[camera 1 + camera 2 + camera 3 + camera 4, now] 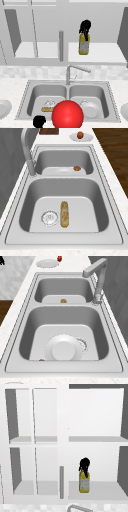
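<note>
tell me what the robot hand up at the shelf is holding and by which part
The right robot hand is curled round the top of the yellow bottle, which stands upright on the cabinet shelf.

shelf (100, 489) open beside bottle (84, 482); faucet (72, 70) below

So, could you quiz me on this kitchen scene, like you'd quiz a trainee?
1. In the front view, which basin of the sink holds the white plate: A left, B right?
2. True or false: the right robot hand clasps the top of the yellow bottle standing on the cabinet shelf.
3. Fill in: the bread lies beside the ____ of its basin.
Key: 1 B. 2 true. 3 drain.
</note>
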`<state>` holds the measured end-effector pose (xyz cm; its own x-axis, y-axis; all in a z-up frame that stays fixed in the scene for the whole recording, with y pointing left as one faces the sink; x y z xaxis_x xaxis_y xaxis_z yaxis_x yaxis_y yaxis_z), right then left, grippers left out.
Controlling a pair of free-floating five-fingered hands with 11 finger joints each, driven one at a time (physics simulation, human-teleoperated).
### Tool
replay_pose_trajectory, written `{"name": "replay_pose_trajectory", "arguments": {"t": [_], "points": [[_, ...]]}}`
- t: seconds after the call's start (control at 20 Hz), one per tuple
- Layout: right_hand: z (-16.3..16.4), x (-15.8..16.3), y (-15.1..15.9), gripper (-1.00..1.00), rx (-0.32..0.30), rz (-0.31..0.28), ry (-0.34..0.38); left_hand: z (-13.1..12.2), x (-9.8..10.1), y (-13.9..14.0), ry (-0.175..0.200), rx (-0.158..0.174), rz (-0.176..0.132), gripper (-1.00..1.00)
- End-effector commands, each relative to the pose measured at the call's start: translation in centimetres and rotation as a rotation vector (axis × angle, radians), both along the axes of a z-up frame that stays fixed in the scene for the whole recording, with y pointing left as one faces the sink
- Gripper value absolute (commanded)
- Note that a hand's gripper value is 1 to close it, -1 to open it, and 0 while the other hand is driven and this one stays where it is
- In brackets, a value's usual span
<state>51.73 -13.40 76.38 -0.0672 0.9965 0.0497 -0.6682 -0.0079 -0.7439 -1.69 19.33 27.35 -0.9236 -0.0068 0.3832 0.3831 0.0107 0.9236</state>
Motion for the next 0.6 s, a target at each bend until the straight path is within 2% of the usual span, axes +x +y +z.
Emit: {"name": "replay_pose_trajectory", "arguments": {"t": [0.0,0.55], "points": [[-0.6,-0.1,0.0,-1.00,0.000,0.008,0.000,0.0,0.0,0.0,0.000,0.000,0.000,0.00],[-2.0,0.2,-0.6,-1.00,0.017,0.013,-0.063,0.0,0.0,0.0,0.000,0.000,0.000,0.00]]}}
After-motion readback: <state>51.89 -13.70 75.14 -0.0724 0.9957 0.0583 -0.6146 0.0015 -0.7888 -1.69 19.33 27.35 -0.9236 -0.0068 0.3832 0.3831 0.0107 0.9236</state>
